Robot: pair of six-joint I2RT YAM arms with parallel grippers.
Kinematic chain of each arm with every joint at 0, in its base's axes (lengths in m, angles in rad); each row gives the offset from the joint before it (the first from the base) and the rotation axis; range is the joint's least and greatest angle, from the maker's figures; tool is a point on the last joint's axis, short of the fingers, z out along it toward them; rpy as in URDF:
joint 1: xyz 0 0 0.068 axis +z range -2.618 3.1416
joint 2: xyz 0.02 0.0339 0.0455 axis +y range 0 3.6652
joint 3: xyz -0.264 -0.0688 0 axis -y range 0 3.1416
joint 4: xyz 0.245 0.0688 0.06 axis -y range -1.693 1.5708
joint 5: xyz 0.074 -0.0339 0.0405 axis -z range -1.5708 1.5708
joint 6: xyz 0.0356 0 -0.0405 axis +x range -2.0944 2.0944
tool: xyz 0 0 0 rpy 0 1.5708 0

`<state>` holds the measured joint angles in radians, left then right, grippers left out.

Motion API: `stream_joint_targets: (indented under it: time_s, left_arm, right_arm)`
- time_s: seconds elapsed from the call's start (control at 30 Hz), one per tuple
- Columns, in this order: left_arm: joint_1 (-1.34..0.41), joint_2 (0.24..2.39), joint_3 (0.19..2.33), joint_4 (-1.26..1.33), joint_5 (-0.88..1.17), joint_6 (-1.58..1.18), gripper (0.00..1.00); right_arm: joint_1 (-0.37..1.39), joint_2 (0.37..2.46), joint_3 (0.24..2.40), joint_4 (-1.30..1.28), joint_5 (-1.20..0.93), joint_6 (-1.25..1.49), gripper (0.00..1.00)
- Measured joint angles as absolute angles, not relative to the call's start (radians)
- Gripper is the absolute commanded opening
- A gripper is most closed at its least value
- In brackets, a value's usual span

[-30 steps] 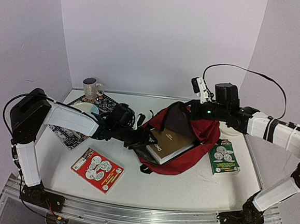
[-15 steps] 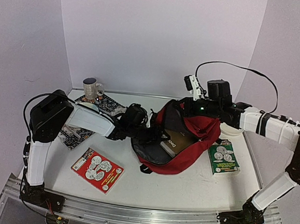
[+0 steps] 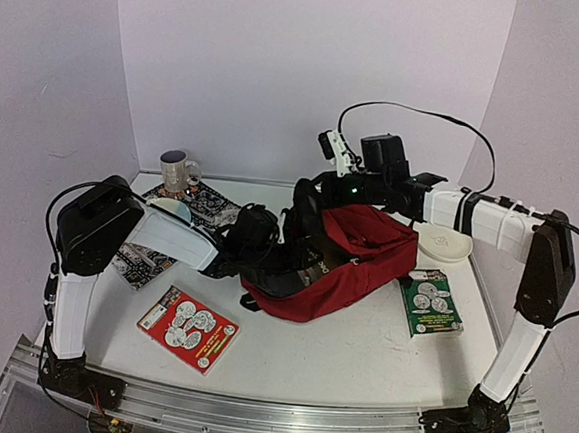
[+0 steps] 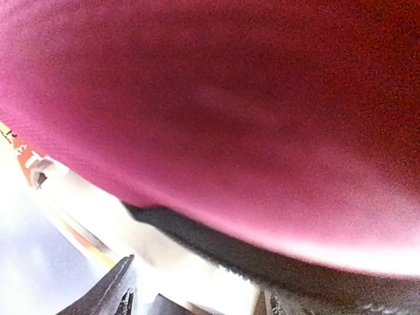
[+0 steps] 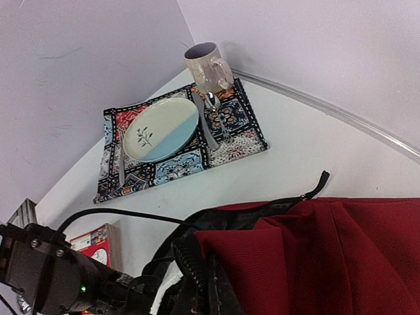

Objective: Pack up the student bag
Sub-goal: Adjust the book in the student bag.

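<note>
The student bag (image 3: pixel 352 257), dark red with black lining, lies mid-table with its mouth facing left. My right gripper (image 3: pixel 311 196) is shut on the bag's black-lined top flap and holds it raised. In the right wrist view the bag's red fabric (image 5: pixel 341 256) and zip edge (image 5: pixel 193 262) cover my fingers. My left gripper (image 3: pixel 278 263) is at the bag's mouth, shut on a thick tan book (image 3: pixel 315 269) that is mostly inside. The left wrist view is filled by red fabric (image 4: pixel 230 111), with the book's white page edge (image 4: pixel 197 259) between my fingertips (image 4: pixel 121 295).
A patterned placemat (image 3: pixel 205 202) at back left carries a plate (image 3: pixel 170 209) and a mug (image 3: pixel 178 173). A red booklet (image 3: pixel 187 329) lies front left, a green booklet (image 3: pixel 431 303) right of the bag, and a white dish (image 3: pixel 444 246) behind it.
My right gripper has moved left and up, pulling the flap over the opening. The bag has shifted left. The book has gone deeper, and only a strip of it shows now.
</note>
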<state>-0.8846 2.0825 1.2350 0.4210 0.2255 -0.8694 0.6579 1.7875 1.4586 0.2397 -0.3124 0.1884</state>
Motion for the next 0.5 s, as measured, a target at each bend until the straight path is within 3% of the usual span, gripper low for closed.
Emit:
stream_joint_targets:
  time_s: [0.17, 0.33, 0.5]
  left_arm:
    - [-0.867, 2.076, 1.235, 0.428, 0.201, -0.819, 0.74]
    - [-0.844, 2.008, 1.183, 0.429, 0.18, -0.765, 0.84]
    - [-0.835, 1.877, 1.082, 0.389, 0.146, -0.722, 0.94]
  right_arm:
    - [0.65, 1.797, 1.472, 0.215, -0.205, 0.148, 0.06]
    - [0.616, 1.796, 1.457, 0.204, -0.12, 0.128, 0.33]
    - [0.603, 1.783, 1.413, 0.185, -0.119, 0.126, 0.46]
